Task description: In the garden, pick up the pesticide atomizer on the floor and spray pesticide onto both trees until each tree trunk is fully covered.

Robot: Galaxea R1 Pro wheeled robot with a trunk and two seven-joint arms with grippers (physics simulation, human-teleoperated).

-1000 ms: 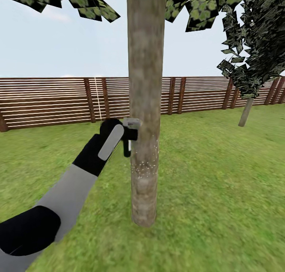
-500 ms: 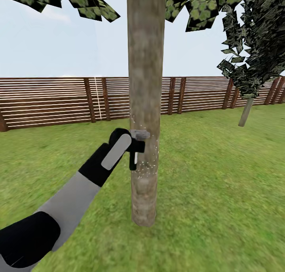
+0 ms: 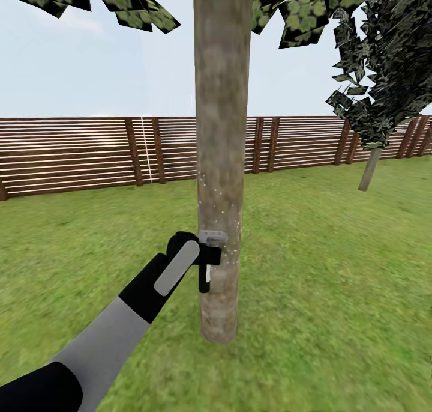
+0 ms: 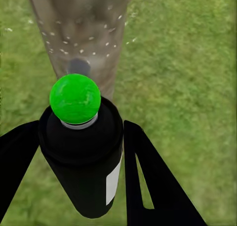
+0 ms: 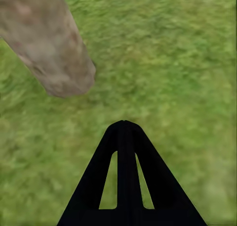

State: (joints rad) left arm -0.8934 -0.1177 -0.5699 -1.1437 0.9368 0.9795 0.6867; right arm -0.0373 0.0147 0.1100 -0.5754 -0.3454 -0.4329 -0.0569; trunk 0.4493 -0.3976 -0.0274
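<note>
A thick grey-brown tree trunk rises in the middle of the head view. White specks of pesticide dot its bark around mid-height, and the specks also show in the left wrist view. My left gripper is shut on the pesticide atomizer, whose pale grey head presses close to the trunk's left side. In the left wrist view the atomizer is a dark canister with a green ball on top, held between my black fingers. My right gripper hangs shut over the grass beside the trunk's base.
A brown slatted fence rings the lawn behind the trunk. A dark leafy tree with a thin grey stem stands at the far right. Open grass spreads on both sides of the trunk.
My left arm has lowered the atomizer along the trunk's left side. More white specks now show higher on the bark, above the sprayer.
</note>
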